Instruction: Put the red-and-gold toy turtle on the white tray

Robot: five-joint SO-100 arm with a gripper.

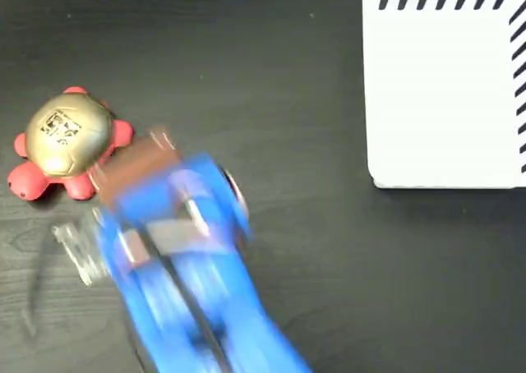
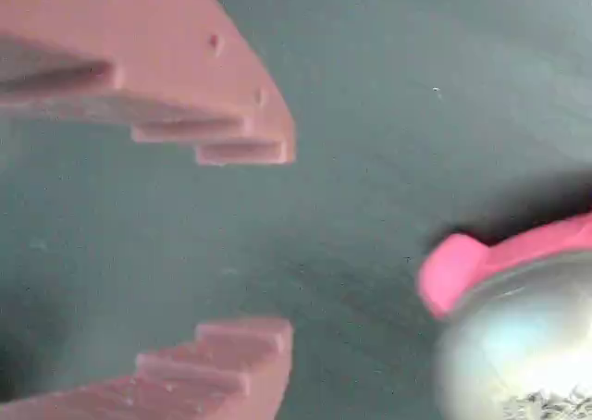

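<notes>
The red-and-gold toy turtle (image 1: 66, 143) sits on the dark table at the left of the fixed view, gold shell up with its black mark showing. My blue arm reaches in from the bottom edge, blurred by motion. Its gripper (image 1: 134, 169) is just right of the turtle and close to its legs. In the wrist view the two red toothed fingers (image 2: 231, 115) stand wide apart with only bare table between them; the gripper (image 2: 282, 242) is open. The turtle (image 2: 518, 327) lies beyond the tips at the lower right. The white tray (image 1: 444, 94), striped black along its edges, lies at the top right.
The wrist camera's board, mounted on the arm, shows at its left. Dark wood-grain tabletop (image 1: 288, 102) stretches between the turtle and the tray.
</notes>
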